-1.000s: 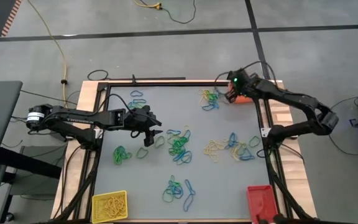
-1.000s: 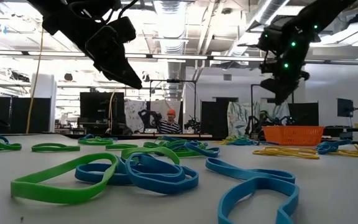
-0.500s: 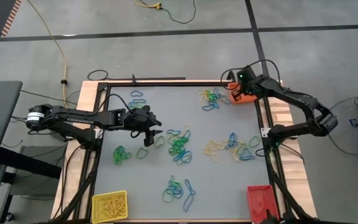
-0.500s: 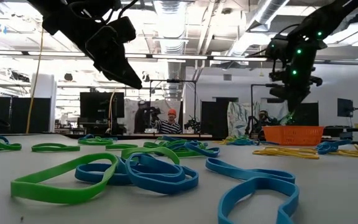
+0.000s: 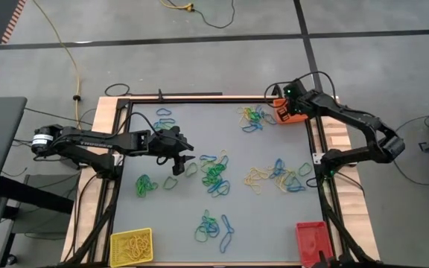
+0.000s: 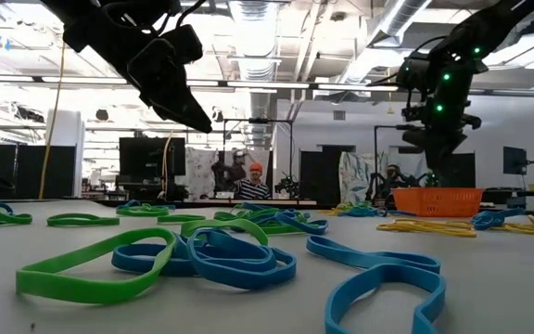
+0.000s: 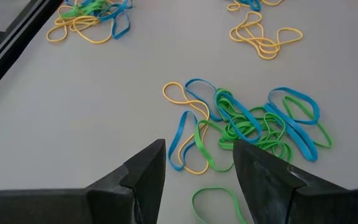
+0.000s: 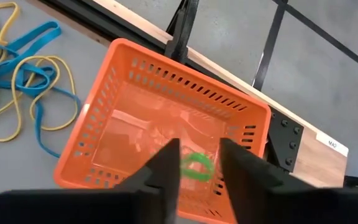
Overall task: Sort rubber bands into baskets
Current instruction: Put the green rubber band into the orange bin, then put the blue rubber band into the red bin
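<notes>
One green rubber band (image 8: 196, 167) shows between the parted fingers of the right gripper (image 8: 199, 163), above the orange basket (image 8: 123, 99) (whether it has dropped free cannot be told). It could catch on a finger and be pulled out when the arm rises. The left gripper (image 7: 199, 163) hangs with fingers apart, empty, over the central pile of bands (image 7: 253, 124).

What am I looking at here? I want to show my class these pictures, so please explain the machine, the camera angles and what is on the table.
Two dark robot arms work at a grey table. One camera looks straight down, one sits at table height, and one rides on each wrist. Thin yellow, green and blue rubber bands lie scattered about. The right pincer hangs open above the orange plastic basket, with a green band between its fingers. The left pincer hovers open over the bands, holding nothing. A yellow plastic basket and a red plastic basket wait at the near corners.
</notes>
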`<act>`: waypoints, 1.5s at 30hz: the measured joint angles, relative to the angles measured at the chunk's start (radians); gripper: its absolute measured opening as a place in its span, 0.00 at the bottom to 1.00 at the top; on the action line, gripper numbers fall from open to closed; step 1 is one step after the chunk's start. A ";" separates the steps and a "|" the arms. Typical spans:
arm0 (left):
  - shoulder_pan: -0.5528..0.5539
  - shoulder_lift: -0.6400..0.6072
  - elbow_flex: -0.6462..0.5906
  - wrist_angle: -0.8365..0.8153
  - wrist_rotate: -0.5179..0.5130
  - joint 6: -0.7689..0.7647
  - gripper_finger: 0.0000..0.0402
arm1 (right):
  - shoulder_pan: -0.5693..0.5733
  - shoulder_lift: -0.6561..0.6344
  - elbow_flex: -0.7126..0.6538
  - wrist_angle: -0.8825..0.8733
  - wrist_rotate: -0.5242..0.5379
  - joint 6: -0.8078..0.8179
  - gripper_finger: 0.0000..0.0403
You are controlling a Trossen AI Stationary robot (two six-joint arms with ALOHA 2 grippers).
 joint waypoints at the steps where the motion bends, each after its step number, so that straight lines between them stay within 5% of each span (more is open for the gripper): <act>1: 0.000 0.000 0.000 0.000 0.000 0.000 0.44 | 0.001 0.000 0.000 0.001 -0.005 0.008 0.45; 6: 0.000 0.000 0.000 0.000 0.000 0.000 0.44 | 0.015 0.000 0.000 0.030 -0.063 0.037 0.59; 13: 0.000 0.000 0.000 0.000 0.000 0.000 0.44 | 0.128 0.000 0.000 0.160 -0.259 0.013 0.59; 22: 0.000 0.000 0.000 0.000 0.000 0.000 0.44 | 0.264 0.068 0.000 0.277 -0.260 -0.040 0.55; 45: 0.000 0.000 0.000 0.000 0.000 0.000 0.44 | 0.175 0.521 0.126 0.415 -0.290 -0.009 0.50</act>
